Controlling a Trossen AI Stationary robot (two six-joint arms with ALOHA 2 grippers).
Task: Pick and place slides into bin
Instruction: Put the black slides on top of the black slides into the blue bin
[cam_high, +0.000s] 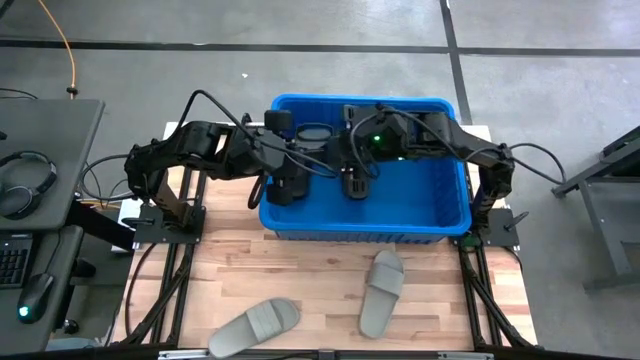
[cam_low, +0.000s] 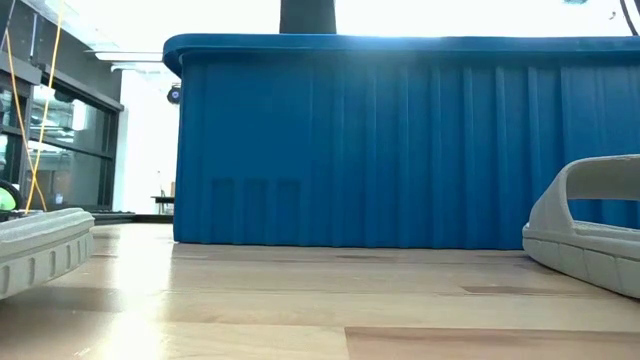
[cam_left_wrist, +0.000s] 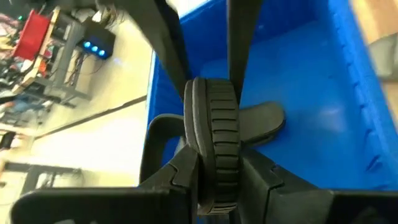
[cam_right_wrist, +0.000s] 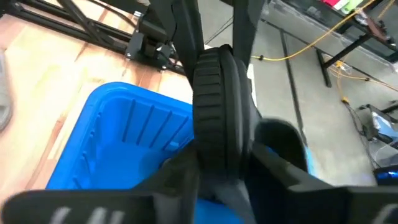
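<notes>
A black slide hangs on edge above the blue bin, between my two grippers, which face each other. My left gripper comes in from the table's left and is shut on it. My right gripper comes in from the table's right and also has the slide between its fingers. The slide's strap bulges out to one side. In the high view the grippers meet near the bin's far wall. Two light grey slides lie soles down on the wooden table in front of the bin. My left gripper pinches the black slide's sole between its two fingers, one on each flat face. It slants down from the table's left. The slide stands on edge, lifted clear of the bin floor. My right gripper has the slide's other end between its two fingers, which lie against both faces with no gap that I can see. It slants down from the table's right. The slide is clear of the bin.
The bin fills the table's far middle; both grippers are above the frame in the low view. Bare wood lies between the bin and the grey slides. A desk with headphones stands left of the table.
</notes>
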